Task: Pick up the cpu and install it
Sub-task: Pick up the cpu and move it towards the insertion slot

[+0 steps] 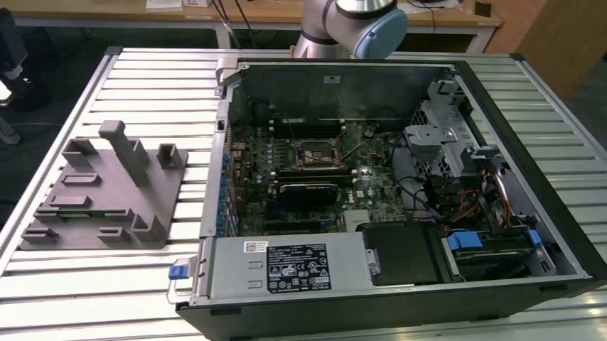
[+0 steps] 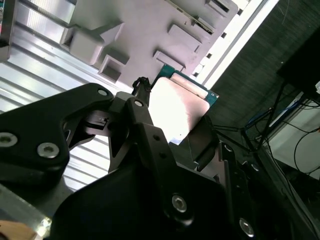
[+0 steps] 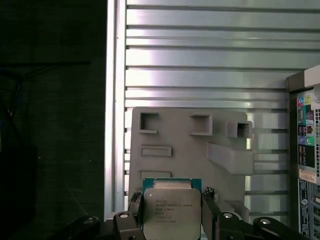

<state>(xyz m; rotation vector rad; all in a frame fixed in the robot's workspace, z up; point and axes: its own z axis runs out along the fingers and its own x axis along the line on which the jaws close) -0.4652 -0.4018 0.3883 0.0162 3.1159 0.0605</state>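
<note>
Where the two black fingers of the gripper face each other, the cpu is pinched between them by two opposite edges. Both wrist views show this.
- Silvery metal top faces the first wrist camera, with a teal-green rim along one edge.
- In the second wrist view the cpu reads as a bright plate with a teal corner, one finger touching each side.

Behind the cpu in both wrist views lies the grey fixture, a flat plate with rectangular pockets and raised blocks. The cpu overlaps one edge of the fixture in the first wrist view. I cannot tell whether it touches the fixture or hangs clear of it.

The fixture rests on the slatted metal tabletop, close to one long edge, with dark floor beyond. The computer case stands on the same tabletop, beside the fixture but apart from it.

Exterior view:
- The fixture sits near the tabletop edge at the exterior view's left.
- The open case takes the middle and the exterior view's right.
- Inside the case is the motherboard. The socket, dark with a metal frame, is near its middle.
- The black card lies just beside the socket, on the side toward the power supply.
- The arm rises at the tabletop edge behind the case.
</note>
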